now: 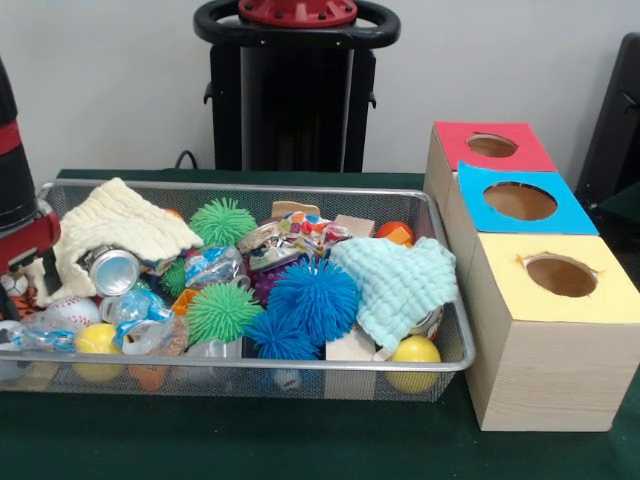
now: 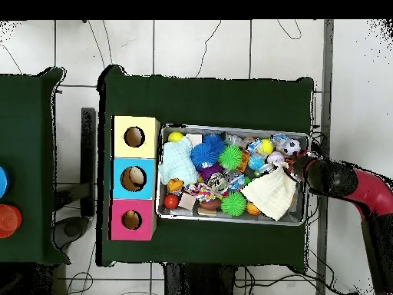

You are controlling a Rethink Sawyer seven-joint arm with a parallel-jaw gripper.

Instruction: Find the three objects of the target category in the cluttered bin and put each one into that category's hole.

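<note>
The wire mesh bin (image 1: 250, 188) is full of clutter; it also shows in the overhead view (image 2: 230, 127). My gripper (image 1: 22, 262) is down at the bin's left end in the front view and at its right end in the overhead view (image 2: 298, 164). Its state does not show. A small orange toy with black stripes (image 1: 12, 292) sits right under it, half cut off by the picture's edge. The other two plush toys are hidden. The red-topped box's hole (image 1: 492, 146) is farthest back, and it shows in the overhead view too (image 2: 131, 220).
A blue-topped box (image 1: 560, 215) and a yellow-topped box (image 1: 610, 300) stand in a row with the red one, right of the bin. The bin holds a cream cloth (image 1: 110, 225), a pale blue cloth (image 1: 400, 285), spiky blue (image 1: 312, 297) and green (image 1: 222, 220) balls, yellow balls (image 1: 415, 352) and a can (image 1: 112, 270).
</note>
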